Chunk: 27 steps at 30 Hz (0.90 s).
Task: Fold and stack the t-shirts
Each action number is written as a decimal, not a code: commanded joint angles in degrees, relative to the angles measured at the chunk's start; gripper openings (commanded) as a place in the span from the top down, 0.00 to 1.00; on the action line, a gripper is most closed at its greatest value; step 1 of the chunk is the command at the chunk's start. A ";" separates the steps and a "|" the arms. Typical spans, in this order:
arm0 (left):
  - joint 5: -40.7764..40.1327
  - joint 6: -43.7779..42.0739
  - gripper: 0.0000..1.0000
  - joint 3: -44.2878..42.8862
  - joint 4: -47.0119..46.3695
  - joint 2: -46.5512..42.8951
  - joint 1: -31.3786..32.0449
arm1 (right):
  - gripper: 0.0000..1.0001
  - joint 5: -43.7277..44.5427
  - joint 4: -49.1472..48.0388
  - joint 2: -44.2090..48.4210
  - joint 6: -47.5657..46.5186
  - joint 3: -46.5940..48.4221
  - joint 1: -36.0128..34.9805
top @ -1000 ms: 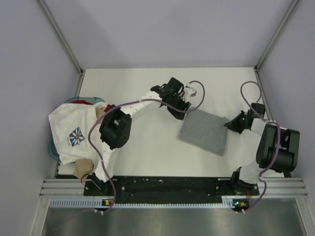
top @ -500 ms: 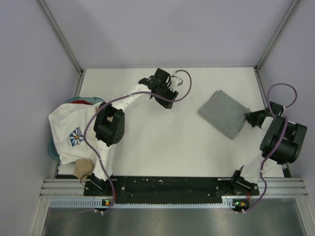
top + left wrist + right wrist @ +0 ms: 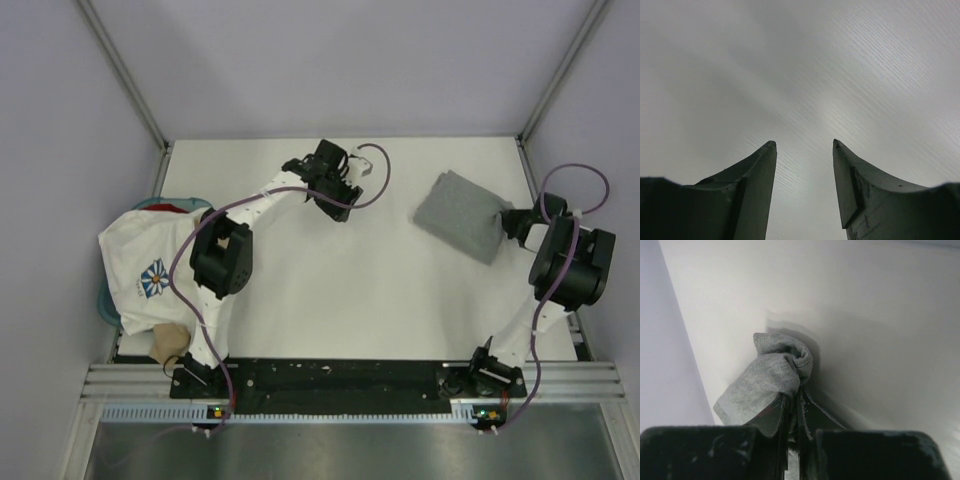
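A folded heather-grey t-shirt [image 3: 458,215] lies at the table's far right, and my right gripper [image 3: 510,222] is shut on its right edge. In the right wrist view the grey cloth [image 3: 767,377] bunches just ahead of the closed fingers [image 3: 771,412]. My left gripper [image 3: 335,195] hovers open over bare table near the back middle; the left wrist view shows its two fingertips [image 3: 765,160] apart with nothing between them. A white t-shirt with a blue-white flower print [image 3: 150,270] tops a pile at the left edge, with tan cloth [image 3: 170,342] and a bit of red [image 3: 178,208] showing beneath.
The pile sits in a blue-rimmed basket [image 3: 105,308] at the left edge. Purple-grey walls and metal posts [image 3: 125,75] enclose the white table [image 3: 330,300]. Both arm bases stand on the black rail [image 3: 340,378] at the near edge.
My right gripper has dragged the grey t-shirt further right and toward the rear. My left gripper drew back toward the rear, then held still.
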State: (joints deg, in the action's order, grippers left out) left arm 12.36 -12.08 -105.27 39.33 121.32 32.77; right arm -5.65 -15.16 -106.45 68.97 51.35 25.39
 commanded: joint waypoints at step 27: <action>-0.93 -4.09 0.46 7.18 -1.98 -12.15 0.01 | 0.60 6.46 35.01 18.38 -49.91 16.50 -12.02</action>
State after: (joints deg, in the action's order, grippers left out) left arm 11.07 -14.50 -100.68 39.44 115.59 32.77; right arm 6.85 17.10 -96.14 21.15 69.95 17.06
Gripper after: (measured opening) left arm 0.538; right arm 0.405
